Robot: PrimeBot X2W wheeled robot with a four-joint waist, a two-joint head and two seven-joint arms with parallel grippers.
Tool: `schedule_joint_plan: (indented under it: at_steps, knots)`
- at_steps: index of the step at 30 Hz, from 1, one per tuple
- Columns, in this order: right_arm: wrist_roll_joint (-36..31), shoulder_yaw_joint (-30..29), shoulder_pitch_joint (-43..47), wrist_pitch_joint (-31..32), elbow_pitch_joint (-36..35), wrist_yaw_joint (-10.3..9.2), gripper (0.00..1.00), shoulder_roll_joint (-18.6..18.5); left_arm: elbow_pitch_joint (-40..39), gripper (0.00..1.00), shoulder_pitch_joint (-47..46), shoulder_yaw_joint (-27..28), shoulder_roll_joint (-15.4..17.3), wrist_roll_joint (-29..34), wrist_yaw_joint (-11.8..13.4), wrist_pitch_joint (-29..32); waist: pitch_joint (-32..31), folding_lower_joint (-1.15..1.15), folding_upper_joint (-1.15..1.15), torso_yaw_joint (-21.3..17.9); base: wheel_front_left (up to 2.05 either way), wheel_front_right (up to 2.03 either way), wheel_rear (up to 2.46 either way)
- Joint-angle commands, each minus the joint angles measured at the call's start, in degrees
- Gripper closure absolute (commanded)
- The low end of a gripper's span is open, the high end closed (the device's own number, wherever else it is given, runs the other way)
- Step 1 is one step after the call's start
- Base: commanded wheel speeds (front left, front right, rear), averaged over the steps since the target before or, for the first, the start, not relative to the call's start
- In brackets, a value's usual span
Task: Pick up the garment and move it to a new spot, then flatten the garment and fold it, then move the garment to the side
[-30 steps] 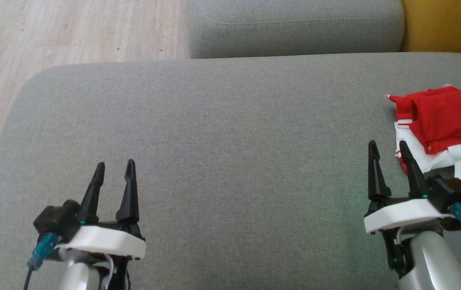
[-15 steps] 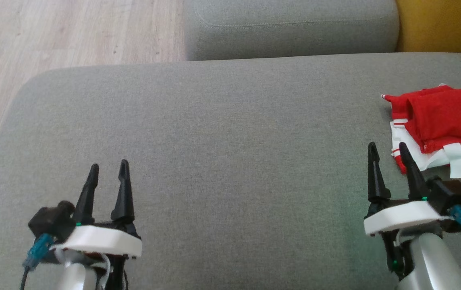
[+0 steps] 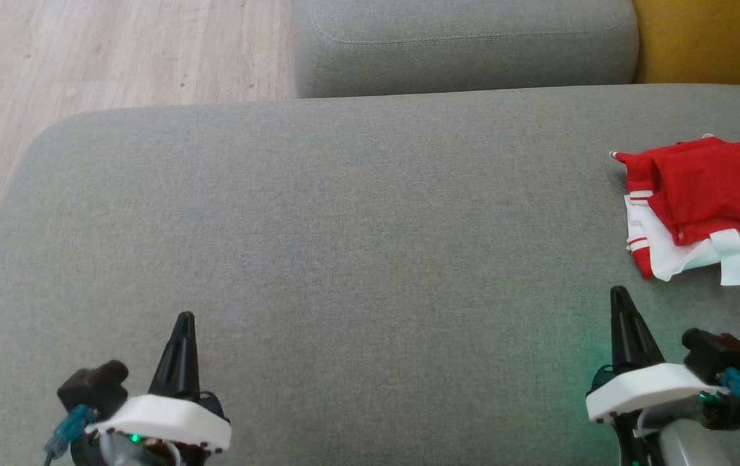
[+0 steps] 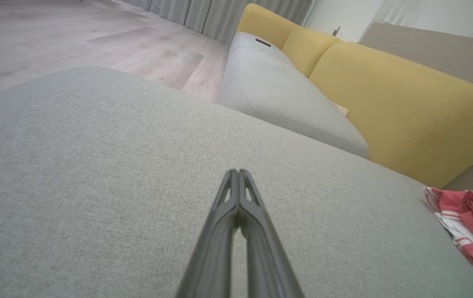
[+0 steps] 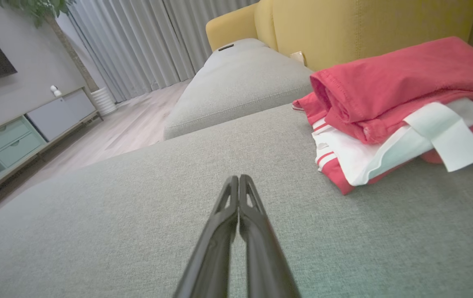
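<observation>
Garment lies just ahead and to the right of the right gripper, not touching it. Right gripper clenched, fingers pressed into one dark spike, grasping nothing. Left gripper likewise clenched and empty, well apart from it. Folded red-and-white bundle, on the right edge of the grey cushion. Right wrist view adds a soft rolled fold, a white strip, grey curtains and a low cabinet. Left wrist view shows the yellow backrest. Cushion weave coarse, corners rounded, with pale wood floor beyond

Head overhead, wrists low, forward, sharing garment
</observation>
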Motion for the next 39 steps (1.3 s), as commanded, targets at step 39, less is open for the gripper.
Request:
schedule_joint_plan:
  at_steps: [39]
  knots:
    - [25.9, -2.2, -2.5, 6.5, -5.6, -0.02, 1.00, -0.2, -1.6, 1.00, -4.6, 5.0, 0.3, -23.3, -1.7, 6.8, 0.0, 0.00, 0.00, -0.6, 0.00, 0.00, 0.00]
